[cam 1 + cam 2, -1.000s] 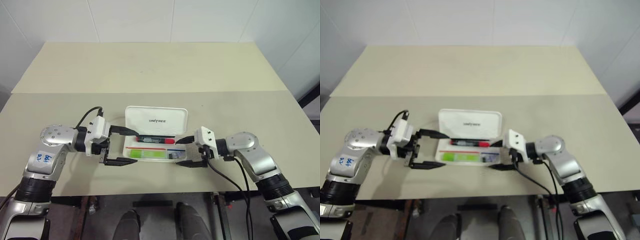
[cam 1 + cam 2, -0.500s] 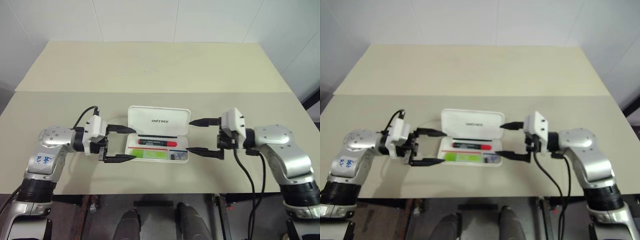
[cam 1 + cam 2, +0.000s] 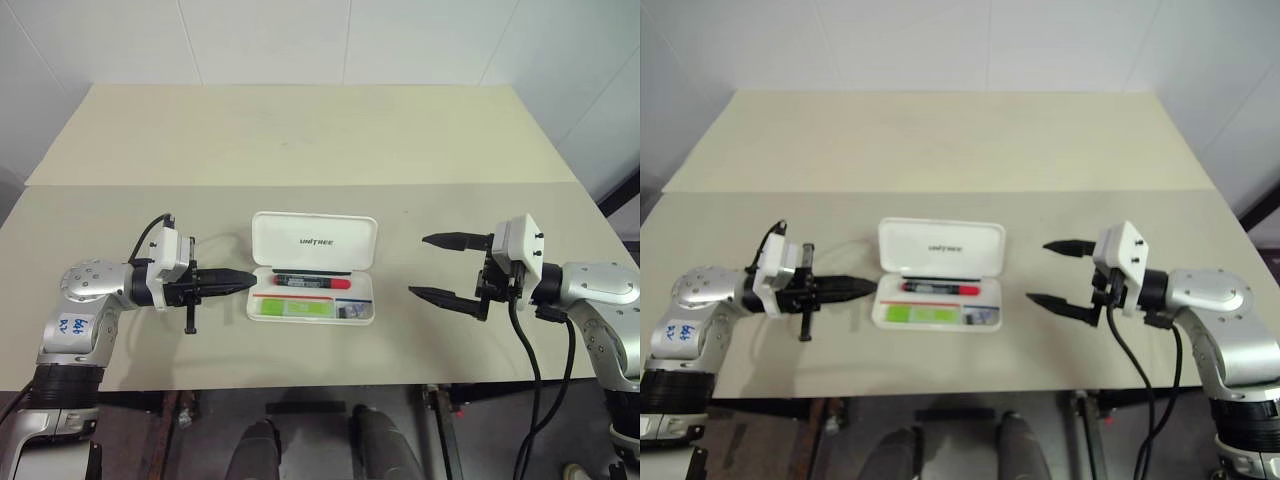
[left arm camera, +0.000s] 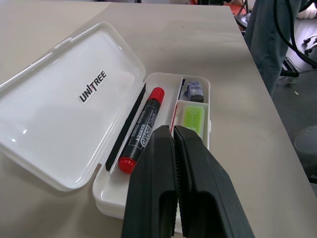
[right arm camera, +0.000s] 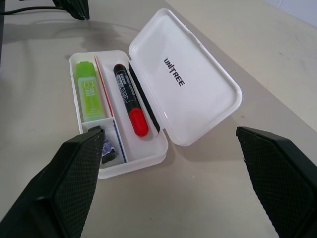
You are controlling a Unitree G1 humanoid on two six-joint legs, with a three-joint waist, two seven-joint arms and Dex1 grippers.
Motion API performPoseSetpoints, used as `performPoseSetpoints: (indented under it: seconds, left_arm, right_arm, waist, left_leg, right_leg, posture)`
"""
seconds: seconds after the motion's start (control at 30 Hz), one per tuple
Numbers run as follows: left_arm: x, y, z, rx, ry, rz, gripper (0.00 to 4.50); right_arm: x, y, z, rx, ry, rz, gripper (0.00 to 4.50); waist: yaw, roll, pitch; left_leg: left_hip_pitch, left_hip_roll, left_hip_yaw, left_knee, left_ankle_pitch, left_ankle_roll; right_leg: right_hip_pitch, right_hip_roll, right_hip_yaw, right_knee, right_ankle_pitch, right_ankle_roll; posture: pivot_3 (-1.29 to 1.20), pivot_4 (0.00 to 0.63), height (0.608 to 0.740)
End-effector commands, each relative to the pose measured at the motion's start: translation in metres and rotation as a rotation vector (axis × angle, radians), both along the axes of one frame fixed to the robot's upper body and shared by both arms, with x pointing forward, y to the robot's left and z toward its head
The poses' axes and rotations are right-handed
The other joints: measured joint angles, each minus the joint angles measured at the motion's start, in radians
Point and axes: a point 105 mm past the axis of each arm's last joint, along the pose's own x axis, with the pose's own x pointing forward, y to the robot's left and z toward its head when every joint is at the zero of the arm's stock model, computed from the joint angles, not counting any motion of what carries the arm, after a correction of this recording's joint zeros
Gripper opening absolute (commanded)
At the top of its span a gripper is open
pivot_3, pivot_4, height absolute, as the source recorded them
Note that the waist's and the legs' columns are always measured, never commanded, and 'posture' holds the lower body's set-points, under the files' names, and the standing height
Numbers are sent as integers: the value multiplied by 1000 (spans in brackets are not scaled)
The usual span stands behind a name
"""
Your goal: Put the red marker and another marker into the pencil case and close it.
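- The left gripper [image 3: 250, 279] had its fingers pressed together, empty, tips just left of the pencil case [image 3: 313, 240].
- The right gripper [image 3: 420, 266] had its fingers wide apart, empty, well right of it.
- The case lay open on the table [image 3: 300, 140], holding the red marker [image 3: 312, 282] and the green marker [image 3: 300, 309].

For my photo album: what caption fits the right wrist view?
Open pencil case holding the red marker and green marker, lid still up.
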Motion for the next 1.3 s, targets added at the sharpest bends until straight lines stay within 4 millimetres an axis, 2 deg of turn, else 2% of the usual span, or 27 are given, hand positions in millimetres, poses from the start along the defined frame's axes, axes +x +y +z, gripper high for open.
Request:
performPoseSetpoints:
  seconds: [0.03,0.1,0.13,0.2,0.3,0.4,0.43,0.63,0.9,1.1,1.3]
  left_arm:
    - [22,12,33,-205,-108,173,53]
    - [35,21,53,-353,-158,285,53]
    - [37,24,60,-399,-170,312,53]
    - [44,33,73,-482,-194,385,53]
    - [52,44,79,-528,-210,481,53]
    - [63,49,68,-485,-177,564,53]
    - [66,48,63,-506,-110,571,53]
    - [78,23,31,-385,54,524,53]
    - [90,-11,8,-269,166,440,53]
    - [94,-23,3,-239,196,402,53]
    - [89,-35,10,-249,166,320,53]
  right_arm:
    - [-5,2,11,1,-56,6,4500]
    - [-5,2,10,2,-56,2,4500]
    - [-5,2,10,2,-56,1,4500]
    - [-5,2,10,1,-55,-2,4500]
    - [-5,2,10,1,-56,-4,4500]
    - [-4,2,12,2,-61,-6,4500]
    - [-4,2,13,2,-65,-6,4500]
    - [-4,5,16,9,-80,-5,4500]
    - [-5,12,18,26,-94,-3,4500]
    - [-6,13,18,33,-98,-6,4500]
    - [-7,15,18,42,-99,-9,4500]
  waist:
    - [1,0,0]
    - [6,0,0]
    - [8,0,0]
    - [9,0,0]
    - [10,0,0]
    - [12,0,0]
    - [13,0,0]
    - [21,0,0]
    - [23,0,0]
    - [20,0,0]
    - [23,0,0]
  left_leg:
    - [0,0,0,0,0,0]
    - [0,0,0,1,0,0]
    - [0,0,-1,1,0,0]
    - [0,0,-1,1,0,0]
    - [0,0,0,1,0,0]
    - [0,0,0,0,0,0]
    - [0,0,0,0,0,0]
    - [0,0,0,1,0,0]
    - [0,0,0,0,0,0]
    - [0,0,0,-1,0,0]
    - [-1,-1,0,0,0,0]
  right_leg:
    - [0,0,0,0,0,0]
    - [0,0,0,0,1,3]
    - [0,0,0,1,5,10]
    - [0,0,0,0,5,10]
    - [0,0,0,0,5,10]
    - [0,0,0,0,5,10]
    - [0,0,0,0,5,10]
    - [0,0,0,0,5,10]
    - [0,0,0,-1,5,10]
    - [0,0,0,-1,5,10]
    - [0,0,0,-1,5,10]
  posture:
    - [0,150,740]
    - [0,150,740]
    - [0,150,740]
    - [0,150,740]
    - [0,150,740]
    - [0,150,740]
    - [0,150,740]
    - [0,150,740]
    - [0,150,740]
    - [0,150,740]
    - [0,150,740]
